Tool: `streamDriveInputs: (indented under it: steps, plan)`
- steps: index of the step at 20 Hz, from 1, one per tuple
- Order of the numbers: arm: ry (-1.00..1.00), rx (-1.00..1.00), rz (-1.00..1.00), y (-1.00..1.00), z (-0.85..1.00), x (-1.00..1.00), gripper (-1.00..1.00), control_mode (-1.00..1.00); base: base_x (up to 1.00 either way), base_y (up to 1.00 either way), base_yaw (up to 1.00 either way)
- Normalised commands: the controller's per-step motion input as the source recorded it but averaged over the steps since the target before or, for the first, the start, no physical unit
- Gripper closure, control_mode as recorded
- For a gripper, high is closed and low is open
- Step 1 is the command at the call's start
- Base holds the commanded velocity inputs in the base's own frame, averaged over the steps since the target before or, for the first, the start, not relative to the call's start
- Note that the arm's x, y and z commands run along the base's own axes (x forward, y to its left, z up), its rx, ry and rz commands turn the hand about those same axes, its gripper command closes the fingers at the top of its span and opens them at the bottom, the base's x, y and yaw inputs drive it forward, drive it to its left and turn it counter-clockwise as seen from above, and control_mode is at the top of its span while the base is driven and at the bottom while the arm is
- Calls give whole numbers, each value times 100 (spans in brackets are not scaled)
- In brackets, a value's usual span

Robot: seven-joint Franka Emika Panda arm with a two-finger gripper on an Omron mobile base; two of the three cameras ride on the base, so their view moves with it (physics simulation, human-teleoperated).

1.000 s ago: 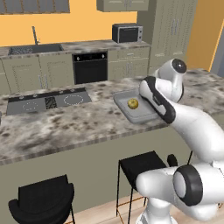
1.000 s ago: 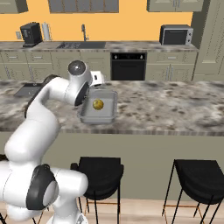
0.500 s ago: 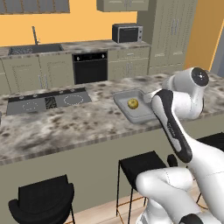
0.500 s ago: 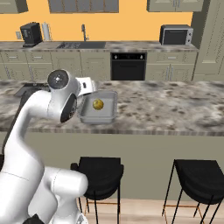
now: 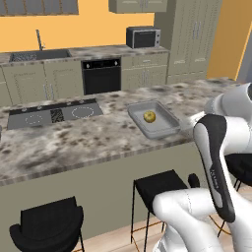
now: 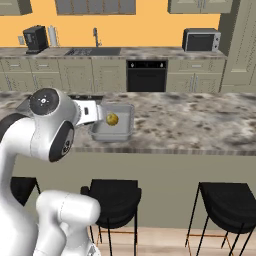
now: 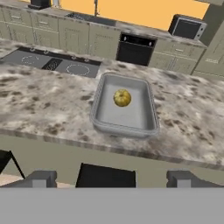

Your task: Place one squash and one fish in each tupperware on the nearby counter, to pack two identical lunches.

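Observation:
A light-grey tupperware (image 7: 124,129) lies on the speckled island counter, and the round yellow squash (image 7: 122,98) rests in its far half. The same tupperware (image 5: 160,132) and squash (image 5: 149,116) show in the left base view. In the right base view the squash (image 6: 112,119) sits inside the tupperware (image 6: 107,135). My gripper (image 7: 111,179) hangs back over the counter's near edge, short of the tupperware. Its fingertips (image 7: 41,178) stand wide apart, open and with nothing between them. The fish are out of view.
A black cooktop (image 5: 54,114) is set into the counter left of the tupperware. Black stools (image 5: 157,184) stand below the counter's near edge. Along the back wall are an oven (image 5: 102,76), a microwave (image 5: 143,37) and a sink (image 6: 92,51).
My arm has swung back from over the tupperware toward the counter's near edge. The gripper stays open. The squash and the tupperware have not moved.

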Motion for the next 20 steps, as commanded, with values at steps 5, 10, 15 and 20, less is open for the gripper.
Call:
streamDriveInputs:
  steps: [5, 10, 15, 20]
  plan:
    - [0, -2, -2, -12, 0, -4, -100, 100, -16, -47, -10]
    - [0, 0, 0, 0, 0, 0, -100, 100, -96, -75, -34]
    - [0, 0, 0, 0, 0, 0, -100, 100, -71, -37, -53]
    - [0, 0, 0, 0, 0, 0, -100, 100, -25, -4, -62]
